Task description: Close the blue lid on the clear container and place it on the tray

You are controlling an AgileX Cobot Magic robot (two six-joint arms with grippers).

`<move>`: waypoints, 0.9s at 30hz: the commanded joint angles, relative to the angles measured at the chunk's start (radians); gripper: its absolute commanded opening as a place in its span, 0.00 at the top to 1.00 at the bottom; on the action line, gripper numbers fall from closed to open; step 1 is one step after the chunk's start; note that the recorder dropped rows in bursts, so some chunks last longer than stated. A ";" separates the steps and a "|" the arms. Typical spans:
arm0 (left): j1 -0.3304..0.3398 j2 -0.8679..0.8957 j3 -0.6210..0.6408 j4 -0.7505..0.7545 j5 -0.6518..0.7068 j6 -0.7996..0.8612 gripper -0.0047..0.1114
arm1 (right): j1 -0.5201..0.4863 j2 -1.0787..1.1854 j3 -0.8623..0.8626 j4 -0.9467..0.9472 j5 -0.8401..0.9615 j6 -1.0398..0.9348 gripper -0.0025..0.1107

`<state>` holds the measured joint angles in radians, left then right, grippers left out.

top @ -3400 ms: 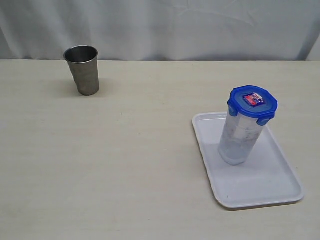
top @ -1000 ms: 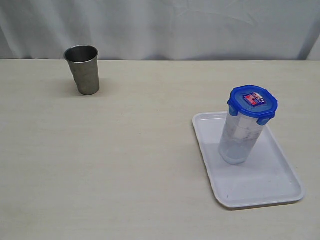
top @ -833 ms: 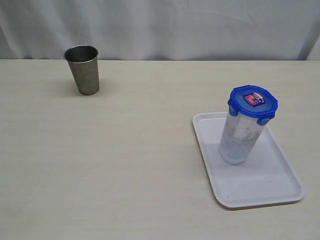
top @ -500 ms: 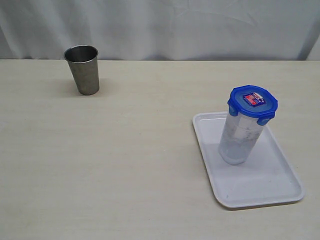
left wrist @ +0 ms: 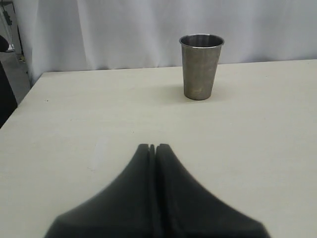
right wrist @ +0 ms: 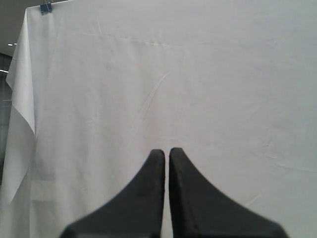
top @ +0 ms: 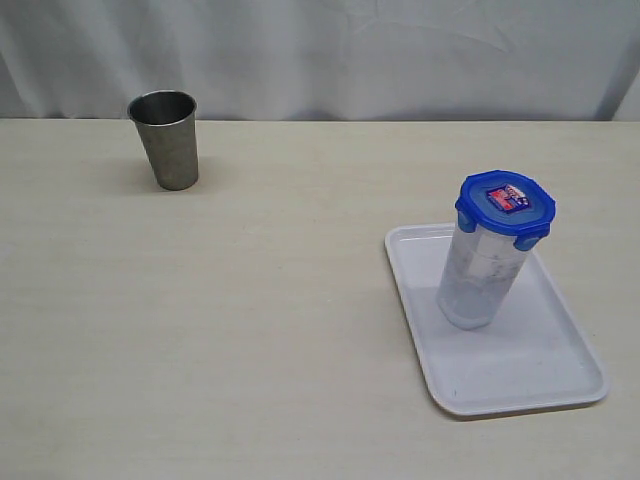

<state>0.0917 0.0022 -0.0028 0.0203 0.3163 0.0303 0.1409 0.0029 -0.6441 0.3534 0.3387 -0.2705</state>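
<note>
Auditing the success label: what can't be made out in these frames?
- blue lid, exterior view: far flaps hidden by the lid itself; latching too small to tell.
- clear container, exterior view: contents blurred by its cloudy wall.
- tray: outside both wrist views; right wrist view faces only the curtain.

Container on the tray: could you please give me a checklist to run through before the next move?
1. The lid sits on the container: ok.
2. All lid flaps are snapped down: cannot tell, the far ones are hidden.
3. The container stands upright inside the rim of the tray: ok.
4. The left gripper is shut and empty: ok.
5. The right gripper is shut and empty: ok.
6. The cup stands well apart from the tray: ok.
</note>
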 commanded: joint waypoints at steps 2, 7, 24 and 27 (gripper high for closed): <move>0.002 -0.002 0.003 0.004 -0.003 0.003 0.96 | 0.001 -0.003 -0.004 0.002 0.003 0.001 0.94; 0.002 -0.002 0.003 0.004 -0.003 0.003 0.96 | 0.001 -0.003 -0.004 0.002 0.003 0.001 0.94; 0.002 -0.002 0.003 0.004 -0.005 0.003 0.96 | 0.047 -0.003 0.010 -0.003 -0.032 -0.032 0.94; 0.002 -0.002 0.003 0.004 -0.005 0.003 0.96 | 0.045 -0.003 0.058 -0.018 -0.114 -0.029 0.94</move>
<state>0.0917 0.0022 -0.0028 0.0203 0.3169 0.0303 0.1861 0.0029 -0.6245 0.3534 0.2919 -0.2899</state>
